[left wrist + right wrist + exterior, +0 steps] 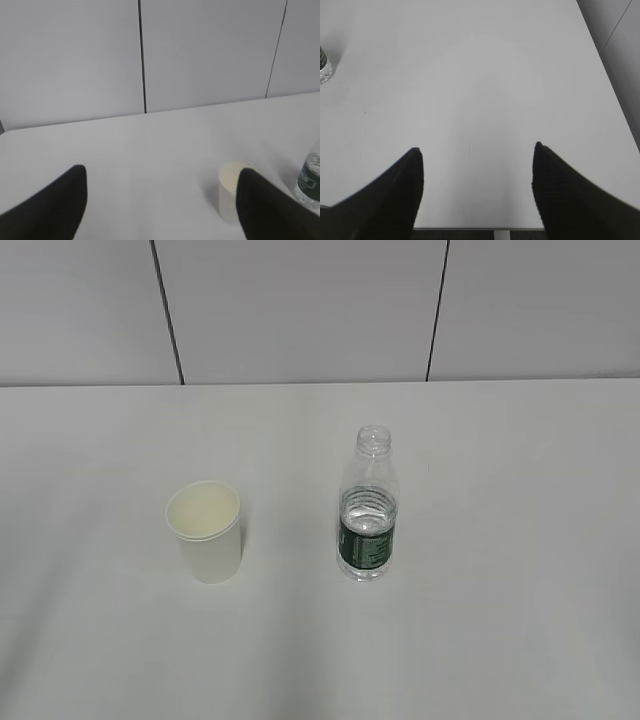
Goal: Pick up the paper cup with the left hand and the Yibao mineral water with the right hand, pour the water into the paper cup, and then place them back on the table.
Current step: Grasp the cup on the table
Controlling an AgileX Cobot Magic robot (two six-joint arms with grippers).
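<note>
A dark green label band is being shown around the lower body of the Yibao mineral water (368, 510), but the pale print on it is too small to be read in any view. The bottle is being seen upright on the table (520, 620), capless, with its threaded neck open; clear water is being held in it to about the top of the label. Just to its left, apart from it, the paper cup (206, 531) is being seen upright, its cream inside exposed; whether anything is in it cannot be told.

In the left wrist view the cup is being partly covered by one black finger (267, 210) of the left hand (159, 207), and the bottle is being cut off at the right edge. The jaws of that gripper are being held wide apart, with nothing between them.

In the right wrist view only the bottle's base is being caught at the left edge. The right hand (476, 187) is being held open above bare tabletop, gripping nothing. Neither arm is being shown in the exterior view.
</note>
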